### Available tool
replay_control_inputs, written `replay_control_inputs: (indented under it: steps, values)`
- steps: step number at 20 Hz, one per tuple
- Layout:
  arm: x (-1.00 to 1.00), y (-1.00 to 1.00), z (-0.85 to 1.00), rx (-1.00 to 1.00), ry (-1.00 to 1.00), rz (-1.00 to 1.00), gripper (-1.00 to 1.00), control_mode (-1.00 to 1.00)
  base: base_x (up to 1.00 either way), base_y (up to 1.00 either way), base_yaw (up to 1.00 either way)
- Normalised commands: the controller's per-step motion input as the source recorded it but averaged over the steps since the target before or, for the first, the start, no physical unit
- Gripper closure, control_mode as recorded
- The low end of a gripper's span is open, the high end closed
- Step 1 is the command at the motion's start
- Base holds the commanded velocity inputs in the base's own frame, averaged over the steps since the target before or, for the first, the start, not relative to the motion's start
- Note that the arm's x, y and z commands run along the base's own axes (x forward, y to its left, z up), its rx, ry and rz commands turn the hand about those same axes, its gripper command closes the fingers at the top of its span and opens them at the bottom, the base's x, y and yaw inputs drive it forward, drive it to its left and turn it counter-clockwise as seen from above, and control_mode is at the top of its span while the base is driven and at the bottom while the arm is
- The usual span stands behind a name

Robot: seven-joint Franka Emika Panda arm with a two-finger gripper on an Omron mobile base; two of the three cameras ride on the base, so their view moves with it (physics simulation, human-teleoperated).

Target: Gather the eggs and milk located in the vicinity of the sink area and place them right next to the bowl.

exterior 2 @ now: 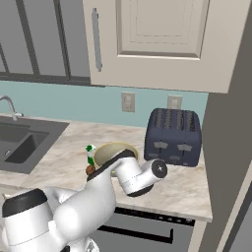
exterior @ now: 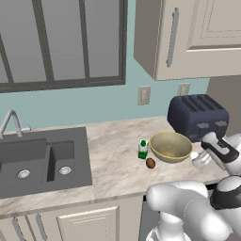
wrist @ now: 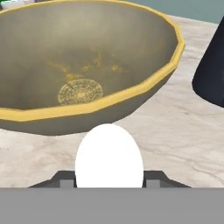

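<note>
The arm point(exterior: 188, 207) reaches forward low, hand point(wrist: 109, 183) clamped, pointing level.

i'm seeing the bowl point(exterior: 170, 146) sitting on the counter point(exterior: 115, 164), well right of the sink point(exterior: 42, 161) and just in front of the toaster point(exterior: 197, 116). the milk point(exterior: 143, 149) is standing just left of the bowl, with one egg point(exterior: 150, 163) lying in front of it. another egg point(wrist: 109, 158) is held in my gripper just before the bowl's rim in the hand view.
</note>
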Motion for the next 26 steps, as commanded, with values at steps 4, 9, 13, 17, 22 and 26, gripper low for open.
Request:
replay_control_inputs:
  steps: [4, 9, 13, 17, 22, 26]
  values:
    - [0.11, 0.00, 0.00, 0.00, 0.00, 0.03, 1.00, -1.00, 0.00, 0.00, 0.00]
    - [0.00, 0.00, -0.06, 0.01, 0.02, 0.00, 1.00, -1.00, 0.00, 0.00, 0.00]
    - [0.00, 0.00, -0.11, 0.02, 0.02, 0.00, -1.00, -1.00, 0.00, 0.00, 0.00]
    - [0.00, 0.00, -0.04, 0.00, 0.00, 0.00, -1.00, -1.00, 0.00, 0.00, 0.00]
    - [0.00, 0.00, 0.00, 0.00, 0.00, 0.01, -1.00, -1.00, 0.00, 0.00, 0.00]
    - [0.00, 0.00, 0.00, 0.00, 0.00, 0.03, -1.00, -1.00, 0.00, 0.00, 0.00]
